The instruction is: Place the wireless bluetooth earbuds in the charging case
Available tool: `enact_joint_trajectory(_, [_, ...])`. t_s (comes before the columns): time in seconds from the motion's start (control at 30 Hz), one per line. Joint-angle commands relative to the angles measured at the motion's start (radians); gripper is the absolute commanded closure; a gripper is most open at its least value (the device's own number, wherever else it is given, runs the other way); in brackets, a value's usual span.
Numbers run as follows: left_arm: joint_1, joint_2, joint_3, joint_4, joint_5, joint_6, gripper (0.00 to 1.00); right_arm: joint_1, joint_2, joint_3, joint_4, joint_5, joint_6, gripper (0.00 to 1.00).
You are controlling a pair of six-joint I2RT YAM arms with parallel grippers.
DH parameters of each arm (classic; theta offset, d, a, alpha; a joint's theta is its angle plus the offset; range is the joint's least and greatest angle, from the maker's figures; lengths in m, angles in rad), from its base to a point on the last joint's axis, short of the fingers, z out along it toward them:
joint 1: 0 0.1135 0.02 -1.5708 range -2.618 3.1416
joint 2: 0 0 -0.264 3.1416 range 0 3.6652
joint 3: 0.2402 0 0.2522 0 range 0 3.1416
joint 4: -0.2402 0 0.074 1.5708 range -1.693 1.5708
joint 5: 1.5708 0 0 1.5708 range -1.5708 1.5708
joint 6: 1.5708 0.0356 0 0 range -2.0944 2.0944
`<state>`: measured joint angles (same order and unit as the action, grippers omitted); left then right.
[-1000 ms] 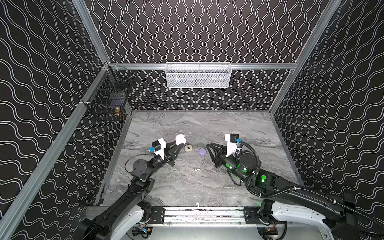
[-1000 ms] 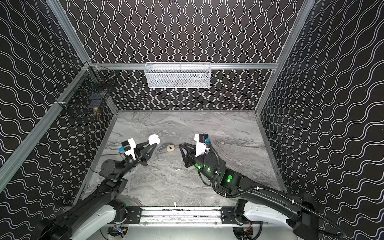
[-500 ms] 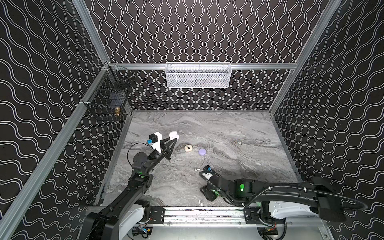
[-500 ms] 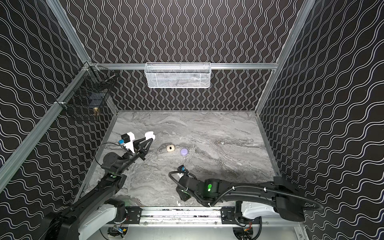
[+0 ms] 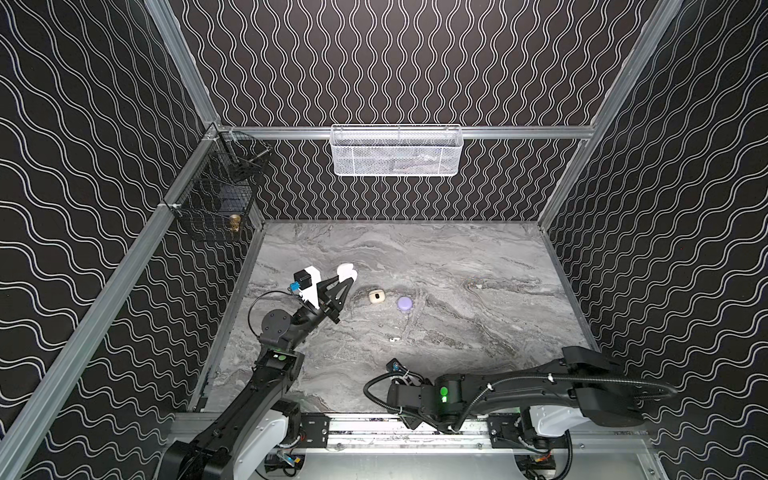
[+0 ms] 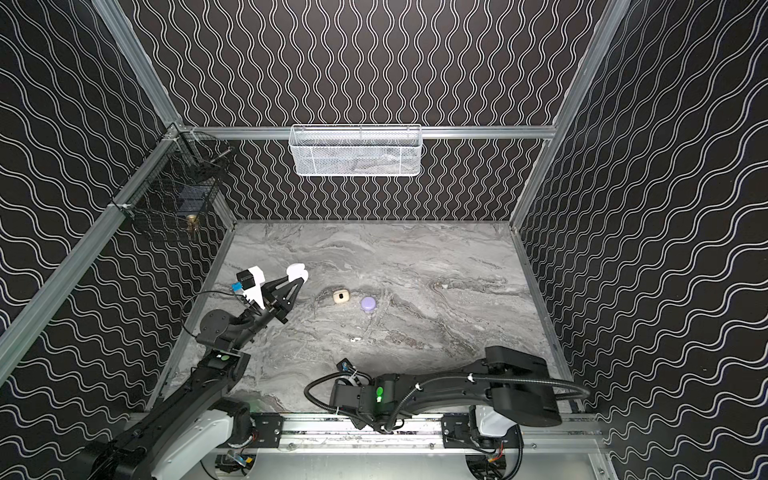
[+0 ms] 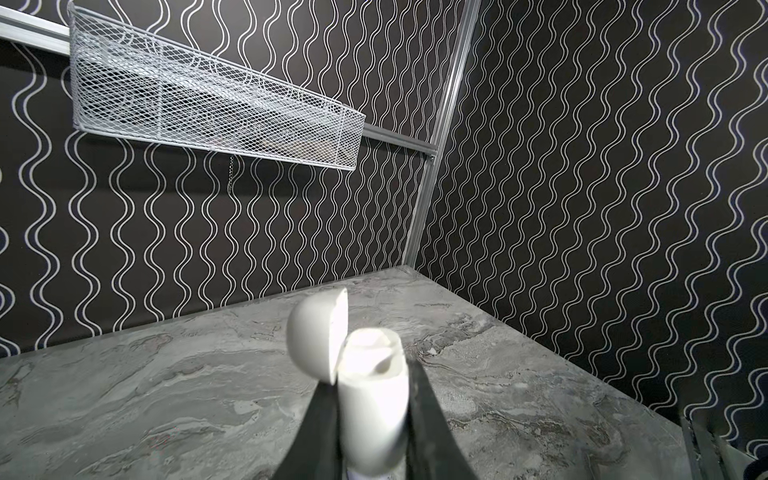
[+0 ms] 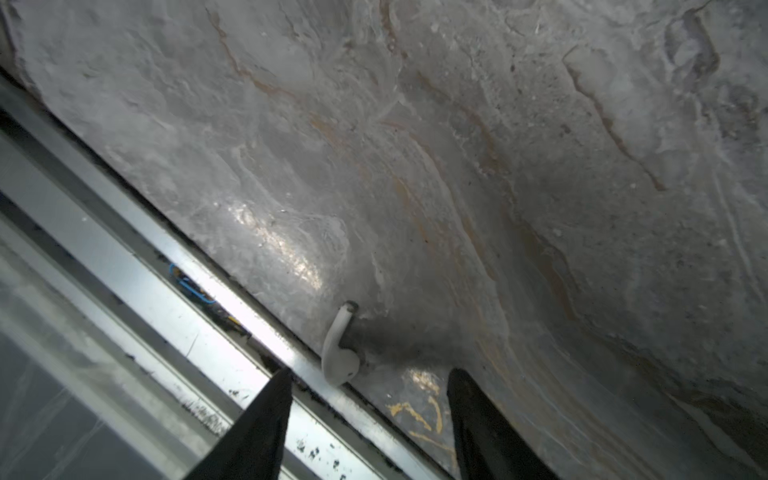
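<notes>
The left gripper point(image 5: 345, 281), left of centre in both top views, is clamped on the white case point(image 7: 372, 419) with its lid point(image 7: 316, 332) up (likely to present the wells). The right gripper point(image 8: 371, 374) hangs open and empty over a white, stemmed earbud point(image 8: 338, 353) that lies against the table's point(image 8: 498, 166) front rail point(image 8: 145, 270). Another earbud point(image 5: 394, 340) lies mid-frame.

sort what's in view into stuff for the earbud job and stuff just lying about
Job: white charging case in left gripper; edge earbud by open right gripper; mid-table earbud; maybe beige case, lavender case.
Lying about: white mesh basket, black wire basket.
</notes>
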<state>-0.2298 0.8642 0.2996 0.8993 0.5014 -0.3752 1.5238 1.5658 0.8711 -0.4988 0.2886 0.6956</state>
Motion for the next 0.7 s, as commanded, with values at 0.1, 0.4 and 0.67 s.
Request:
enact_joint_trajectory(0.1, [0.001,-0.006,-0.004,0.023,0.01,-0.016,1.0,0.006,0.054,0.024,-0.101,0.063,0.058,0.41])
enact_joint_trajectory(0.4, [0.001,-0.004,-0.004,0.021,0.009,-0.012,1.0,-0.008,0.023,-0.021,-0.185,0.168,0.138,0.46])
enact_joint_trajectory(0.67, [0.002,-0.01,-0.004,0.008,0.001,-0.004,1.0,-0.176,-0.085,-0.111,-0.14,0.144,0.137,0.53])
